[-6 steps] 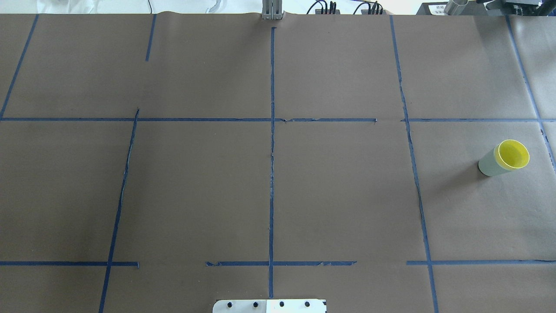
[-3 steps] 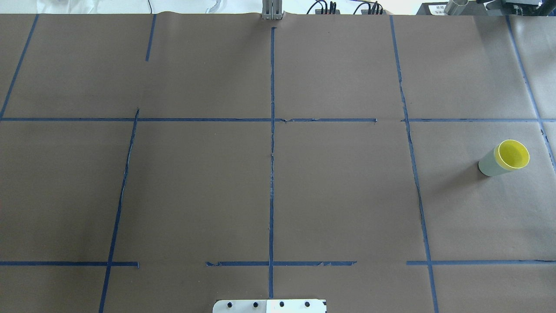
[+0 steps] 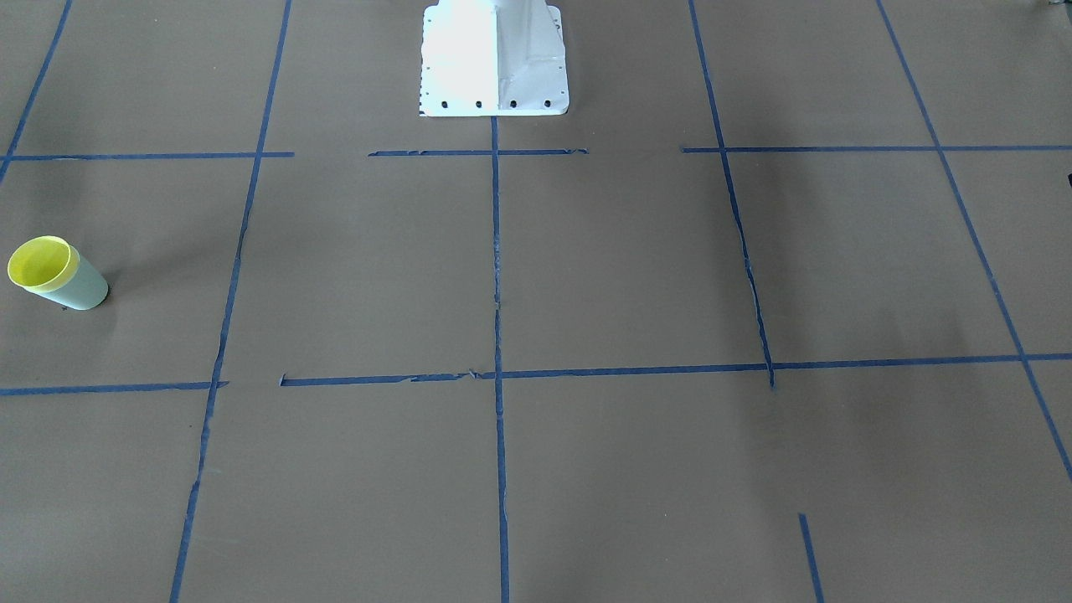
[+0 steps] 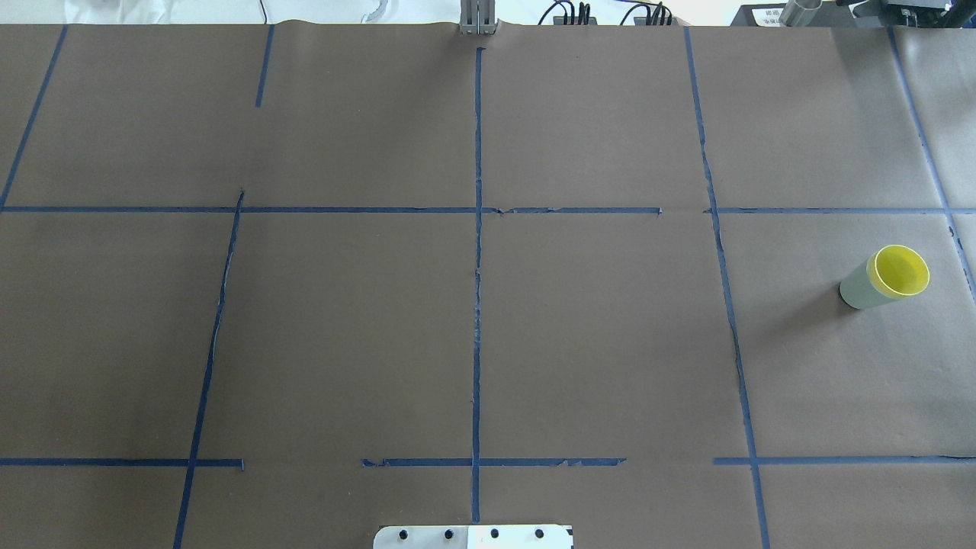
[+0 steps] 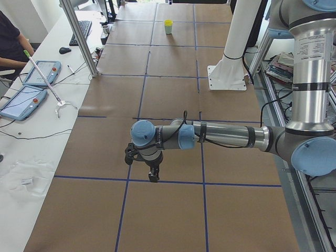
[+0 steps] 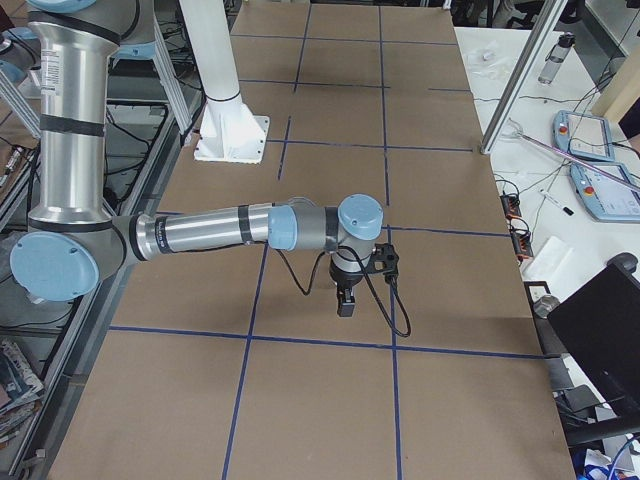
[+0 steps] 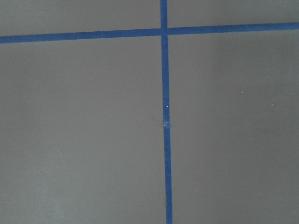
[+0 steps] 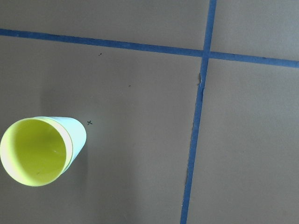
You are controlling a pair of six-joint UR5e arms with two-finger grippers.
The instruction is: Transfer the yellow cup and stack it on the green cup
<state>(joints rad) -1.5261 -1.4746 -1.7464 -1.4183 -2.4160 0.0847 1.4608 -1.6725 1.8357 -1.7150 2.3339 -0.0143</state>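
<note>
The yellow cup (image 4: pixel 901 271) sits nested inside the green cup (image 4: pixel 858 290). The pair stands upright at the table's right end. Only the yellow rim and inside show above the green wall. The stack also shows in the front-facing view (image 3: pixel 38 261) and low left in the right wrist view (image 8: pixel 32 151). My left gripper (image 5: pixel 153 177) shows only in the exterior left view, pointing down above the table, far from the cups. My right gripper (image 6: pixel 345 305) shows only in the exterior right view, pointing down. I cannot tell whether either is open or shut.
Brown paper with blue tape lines (image 4: pixel 477 267) covers the table. The white robot base (image 3: pixel 494 59) stands at the near middle edge. An operator with tablets (image 5: pixel 31 84) sits at a side bench.
</note>
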